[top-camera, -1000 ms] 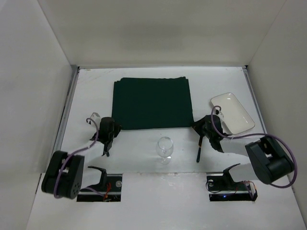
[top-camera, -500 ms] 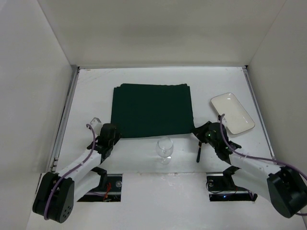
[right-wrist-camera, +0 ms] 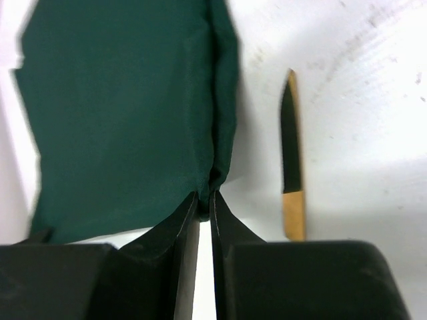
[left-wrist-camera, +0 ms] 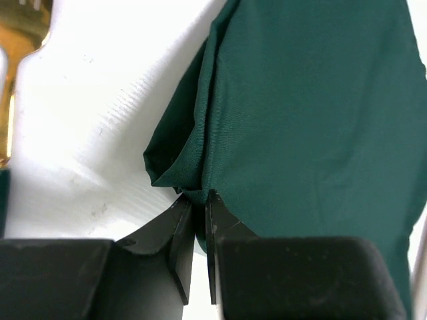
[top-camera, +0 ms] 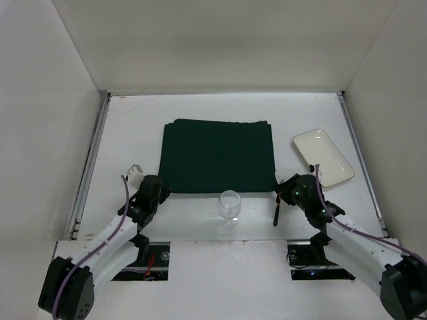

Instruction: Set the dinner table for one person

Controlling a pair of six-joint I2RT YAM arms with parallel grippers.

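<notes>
now pinching near-left corner of dark green rectangular cloth (top-camera: pixel 217 157) w/ left claw (left-wrist-camera: pixel 199 200), clamped together on bunched fabric. same at near-right corner w/ right claw (right-wrist-camera: pixel 205 199), also clamped on cloth. spread over middle of large matte white rectangular desk (top-camera: pixel 133 127) that spans whole workspace under both arms. upright clear wine glass (top-camera: pixel 229 205) just off cloth's near edge, betw. claws. gold-bladed black-handled knife (right-wrist-camera: pixel 291 167) beside right claw. white rectangular plate (top-camera: pixel 323 157) far right, apart from cloth.

dark green cloth (top-camera: pixel 217 157), clear wine glass (top-camera: pixel 229 205), white rectangular plate (top-camera: pixel 323 157); black-handled knife (right-wrist-camera: pixel 292 157), gold fork (left-wrist-camera: pixel 15 50)
</notes>
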